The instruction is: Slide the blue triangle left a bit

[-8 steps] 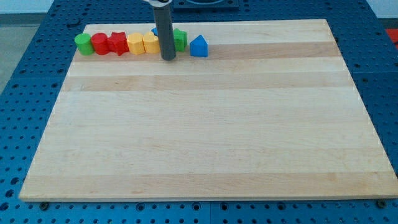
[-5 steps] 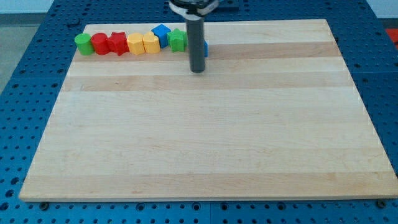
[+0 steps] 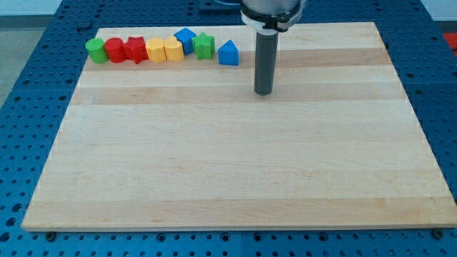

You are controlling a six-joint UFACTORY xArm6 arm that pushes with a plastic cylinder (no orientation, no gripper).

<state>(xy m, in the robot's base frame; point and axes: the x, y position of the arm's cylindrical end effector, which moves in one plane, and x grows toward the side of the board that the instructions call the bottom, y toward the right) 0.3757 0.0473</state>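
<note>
We see a big wooden board (image 3: 235, 164) made of pale planks with soft brown stripes running across it, and it looks smooth. It sits on a blue table (image 3: 28, 107) that has lots of little holes in it. Near the view's top left of the board there is a row of small shiny blocks. From the view's left we see a round green block (image 3: 95, 50), a round red block (image 3: 114, 50), a red star-like block (image 3: 135, 49), a yellow block (image 3: 155, 51) with flat sides, and a second yellow block (image 3: 173, 50) touching it. A blue cube (image 3: 185, 38) sits just behind that one, a little nearer the view's top. Next comes a bumpy green block (image 3: 204, 46), and its shape is hard for us to make out. The blue triangle (image 3: 228, 53) is at the right end of the row, just beside the bumpy green block with a small gap between them. It has a pointy top like a tiny house. Our arm ends in a straight dark rod (image 3: 265, 61) that is round and smooth. There is nothing on it to open or close, and it holds nothing. My tip (image 3: 263, 93) rests on bare wood, to the view's right of the blue triangle and a bit lower, not touching any block.
</note>
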